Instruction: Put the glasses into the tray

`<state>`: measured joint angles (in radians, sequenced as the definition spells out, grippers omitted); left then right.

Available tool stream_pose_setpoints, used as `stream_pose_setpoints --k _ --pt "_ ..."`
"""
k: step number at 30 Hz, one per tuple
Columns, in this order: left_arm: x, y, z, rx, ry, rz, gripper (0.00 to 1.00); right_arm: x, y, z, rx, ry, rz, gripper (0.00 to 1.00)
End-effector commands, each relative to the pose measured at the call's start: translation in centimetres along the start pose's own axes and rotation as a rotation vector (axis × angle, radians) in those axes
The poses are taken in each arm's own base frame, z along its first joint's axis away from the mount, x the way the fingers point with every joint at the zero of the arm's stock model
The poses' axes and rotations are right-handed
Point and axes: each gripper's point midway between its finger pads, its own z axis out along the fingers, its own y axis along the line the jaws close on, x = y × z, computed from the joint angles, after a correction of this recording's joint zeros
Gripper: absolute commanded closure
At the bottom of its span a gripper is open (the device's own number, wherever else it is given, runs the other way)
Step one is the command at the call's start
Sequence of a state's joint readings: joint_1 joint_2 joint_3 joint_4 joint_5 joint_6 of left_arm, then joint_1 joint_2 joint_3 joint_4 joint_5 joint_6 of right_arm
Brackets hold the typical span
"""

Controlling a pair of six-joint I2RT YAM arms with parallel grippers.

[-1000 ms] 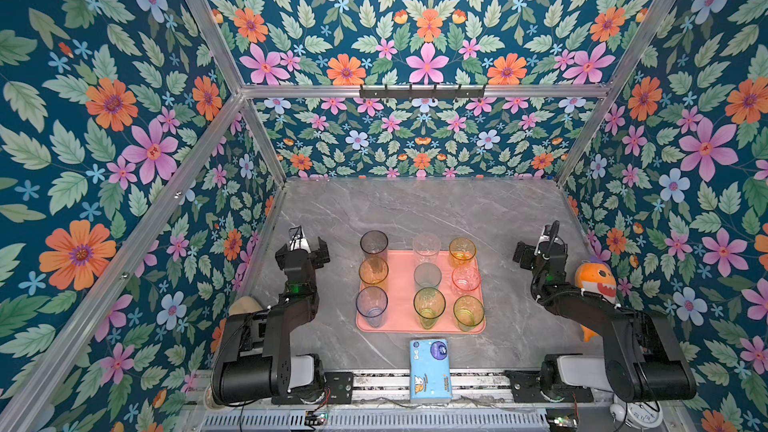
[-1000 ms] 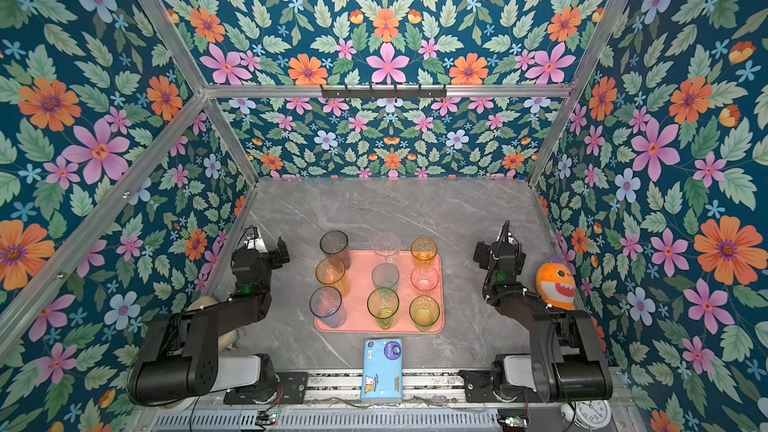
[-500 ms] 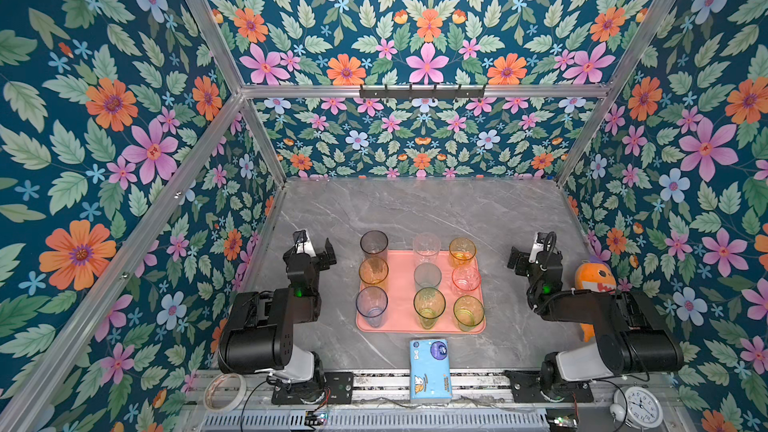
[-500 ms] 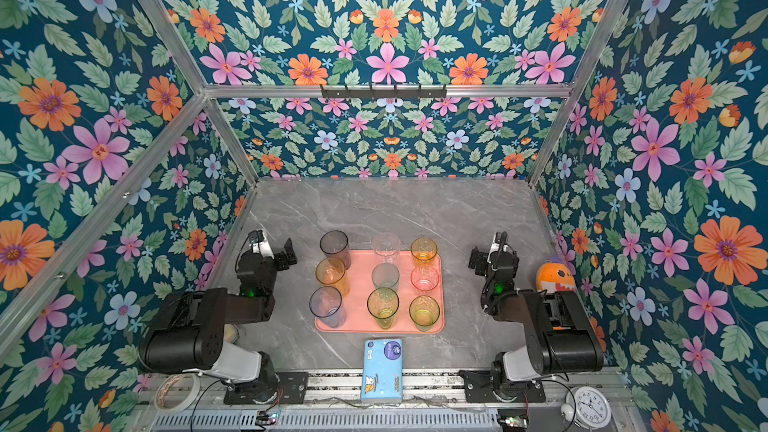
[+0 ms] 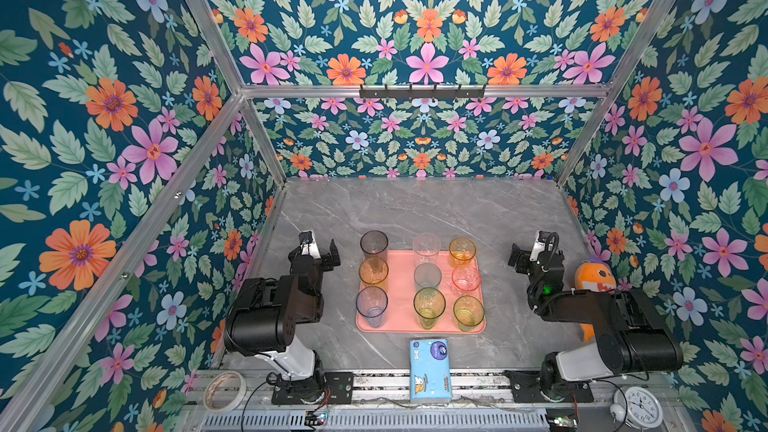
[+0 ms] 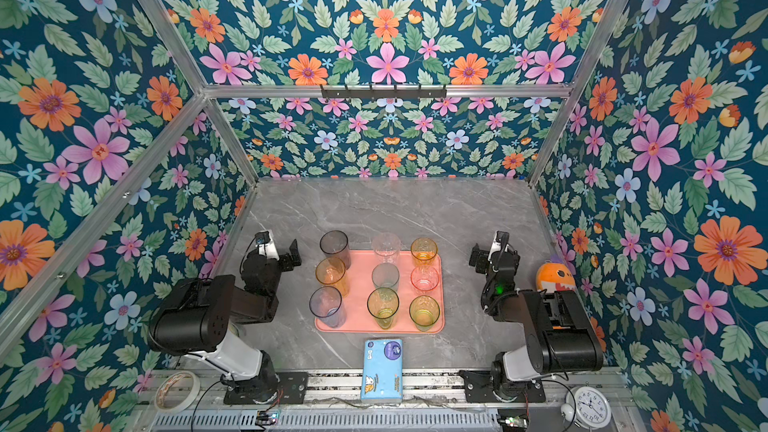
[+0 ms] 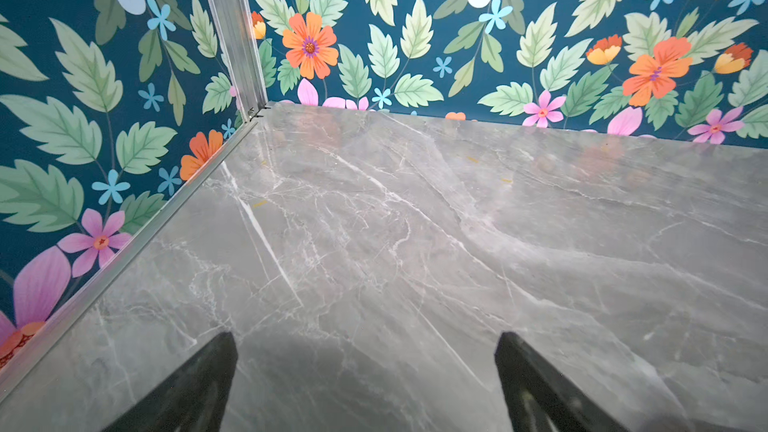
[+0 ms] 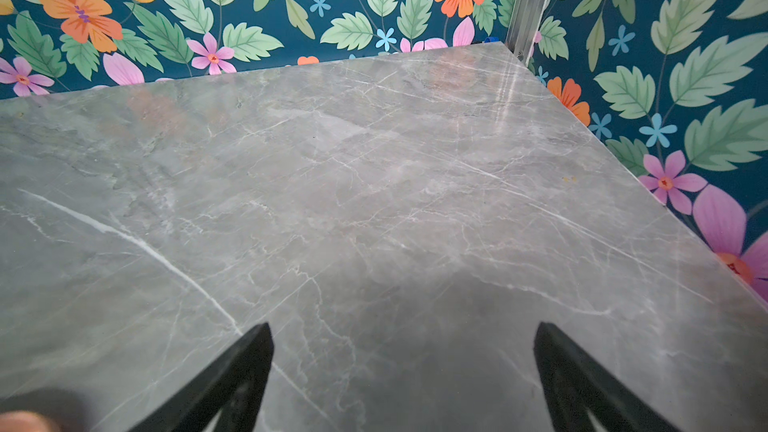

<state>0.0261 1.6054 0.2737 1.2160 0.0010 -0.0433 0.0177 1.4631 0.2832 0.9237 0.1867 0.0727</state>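
Jaws on left gripper (image 7: 365, 340) and right gripper (image 8: 403, 328) spread wide, empty, above marble table (image 7: 415, 222). Nine glasses (image 5: 429, 308) stand upright on the tray (image 5: 400, 292), between both grippers.

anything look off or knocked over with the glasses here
Nothing is tipped or spilled: all nine glasses stand upright in three rows on the tray. The one odd thing is the tissue pack, which hangs over the table's front edge onto the metal rail.

Bright, even light, sharp focus (wide-angle bending at edges).
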Motion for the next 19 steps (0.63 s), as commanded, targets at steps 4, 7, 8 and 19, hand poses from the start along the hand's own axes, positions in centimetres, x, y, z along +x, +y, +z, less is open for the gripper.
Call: stream_pose_setpoints --k 4,7,8,19 --pt "-0.79 0.11 0.03 -0.007 -0.03 0.012 0.0 -1.27 0.27 -0.02 -0.012 -0.048 -0.002 0.01" --pt "-0.75 0.08 0.04 -0.008 -0.029 0.014 0.0 -1.23 0.23 -0.03 -0.01 -0.047 -0.002 0.01" --pt "-0.8 0.1 0.06 -0.009 -0.03 0.014 0.0 -1.27 0.24 -0.01 -0.01 -0.048 -0.001 0.01" --pt "-0.74 -0.07 0.16 -0.023 -0.024 0.028 0.0 -1.25 0.24 -0.03 -0.01 -0.048 -0.001 0.01"
